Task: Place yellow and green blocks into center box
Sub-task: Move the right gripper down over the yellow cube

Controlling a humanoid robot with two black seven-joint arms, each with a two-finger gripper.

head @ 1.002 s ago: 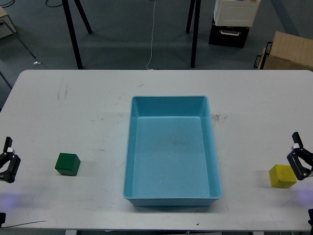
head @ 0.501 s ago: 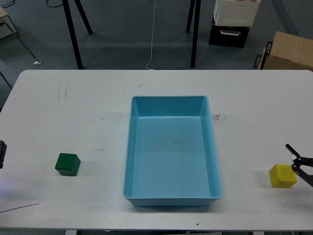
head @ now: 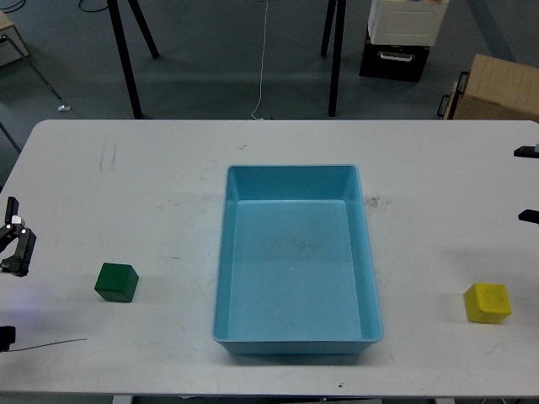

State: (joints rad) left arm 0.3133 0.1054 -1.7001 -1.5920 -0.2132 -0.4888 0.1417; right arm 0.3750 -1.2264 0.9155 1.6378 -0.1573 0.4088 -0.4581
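Note:
The green block (head: 116, 282) sits on the white table (head: 135, 185) at the left, left of the blue box (head: 295, 257). The yellow block (head: 487, 303) sits at the right near the front edge. The blue box stands in the middle, open and with nothing in it. My left gripper (head: 15, 244) shows only partly at the left edge, a hand's width left of the green block and a little farther back; its fingers cannot be told apart. My right gripper (head: 530, 183) shows two fingertips wide apart at the right edge, farther back than the yellow block and holding nothing.
Beyond the table's far edge are black stand legs (head: 126, 59), a white and black container (head: 402, 34) and a cardboard box (head: 497, 88) on the floor. A thin cable (head: 42, 345) lies at the front left of the table.
My right gripper has moved from beside the yellow block toward the back along the right edge and now stands wide open. My left gripper has come back into view, farther back than a second ago.

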